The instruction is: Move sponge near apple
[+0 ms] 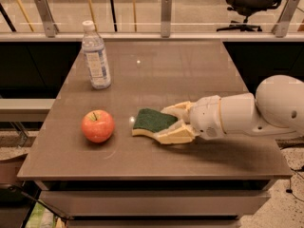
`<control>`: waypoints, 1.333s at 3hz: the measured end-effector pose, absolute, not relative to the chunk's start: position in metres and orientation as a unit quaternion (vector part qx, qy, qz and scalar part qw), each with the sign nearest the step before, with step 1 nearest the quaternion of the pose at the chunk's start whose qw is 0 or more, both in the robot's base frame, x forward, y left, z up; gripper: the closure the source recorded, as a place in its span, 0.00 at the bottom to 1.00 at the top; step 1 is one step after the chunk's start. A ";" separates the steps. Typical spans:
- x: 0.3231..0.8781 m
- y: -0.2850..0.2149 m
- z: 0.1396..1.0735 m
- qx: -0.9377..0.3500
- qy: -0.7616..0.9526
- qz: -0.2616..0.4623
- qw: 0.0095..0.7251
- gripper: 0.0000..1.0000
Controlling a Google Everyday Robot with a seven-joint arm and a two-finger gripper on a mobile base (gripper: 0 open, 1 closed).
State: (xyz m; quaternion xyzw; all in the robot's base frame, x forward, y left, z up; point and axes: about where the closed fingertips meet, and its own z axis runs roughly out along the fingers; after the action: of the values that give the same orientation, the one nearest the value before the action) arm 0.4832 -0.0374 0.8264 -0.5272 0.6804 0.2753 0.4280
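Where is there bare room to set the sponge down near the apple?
A narrow bare strip lies between the apple and the sponge, which the gripper holds at mid-table. The back of the table, right of the water bottle, is bare, as is the front edge. The arm crowds the right side.

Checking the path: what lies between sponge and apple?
Only bare table, in the camera view. The end effector grips the sponge on its side away from the apple.
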 end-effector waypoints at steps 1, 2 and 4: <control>0.482 -0.036 0.825 -0.528 0.680 0.276 0.427 0.84; 0.481 -0.034 0.826 -0.529 0.680 0.276 0.427 0.59; 0.480 -0.030 0.827 -0.532 0.678 0.276 0.425 0.13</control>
State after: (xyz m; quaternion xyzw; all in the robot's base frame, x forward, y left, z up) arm 0.4803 -0.0305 0.8267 -0.5324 0.6775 0.2765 0.4255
